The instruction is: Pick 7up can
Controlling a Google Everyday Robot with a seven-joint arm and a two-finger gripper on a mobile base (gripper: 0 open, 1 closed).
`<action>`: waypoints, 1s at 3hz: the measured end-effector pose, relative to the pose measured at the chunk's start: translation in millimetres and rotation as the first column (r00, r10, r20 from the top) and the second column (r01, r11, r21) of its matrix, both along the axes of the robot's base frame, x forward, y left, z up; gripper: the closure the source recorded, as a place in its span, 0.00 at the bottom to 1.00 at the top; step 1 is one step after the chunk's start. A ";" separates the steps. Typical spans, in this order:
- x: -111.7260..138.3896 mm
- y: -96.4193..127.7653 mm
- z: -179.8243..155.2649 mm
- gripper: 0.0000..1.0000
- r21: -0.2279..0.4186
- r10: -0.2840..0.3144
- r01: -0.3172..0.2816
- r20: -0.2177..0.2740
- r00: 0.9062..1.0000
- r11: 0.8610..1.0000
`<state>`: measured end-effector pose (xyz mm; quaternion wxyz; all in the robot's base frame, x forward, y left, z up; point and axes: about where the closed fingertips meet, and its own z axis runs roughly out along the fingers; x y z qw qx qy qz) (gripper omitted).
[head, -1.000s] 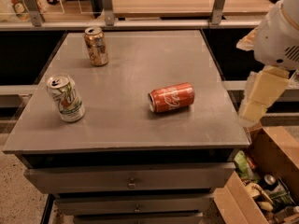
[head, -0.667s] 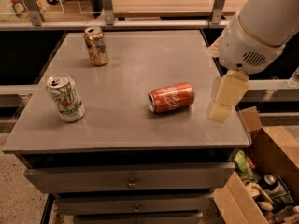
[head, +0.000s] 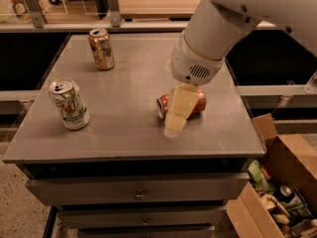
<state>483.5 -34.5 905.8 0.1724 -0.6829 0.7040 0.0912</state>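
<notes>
**Claw swept in over the bench, but not yet down to the orange-red can**

Within a second the arm had swung from beyond the right edge of the bench point(head: 129, 78) to a spot above its middle. The claw point(head: 177, 115) hung pointing down and slightly forward, its pale tip low over the bench top. Whether the claw was apart or together could not be told from this view, and it gripped nothing that could be seen.

Directly behind the claw, and partly hidden by it, lay the orange-red can point(head: 198, 102) on its side. None of the three cans had shifted during the swing.

The 7up can point(head: 69, 104) stood upright well apart from the claw. It was off toward the left side of the view, at about the same depth on the bench and near the front-left corner. The gold-brown can point(head: 101, 48) stood upright farther back from the claw, also to that side.

By my judgement the approach was only partly made. The claw sat over the orange-red can, so no further sideways pass across open bench top was needed before any descent. The risk was that the claw would nudge the lying can and set it rolling.
</notes>
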 end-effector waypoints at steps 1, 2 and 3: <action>0.7 3.6 -1.1 0.00 0.002 0.006 -0.006 -0.001 1.000 1.000; 2.0 6.4 0.3 0.00 0.022 0.002 -0.002 0.015 1.000 1.000; 14.2 25.8 11.4 0.00 0.112 0.016 -0.025 0.079 0.997 0.993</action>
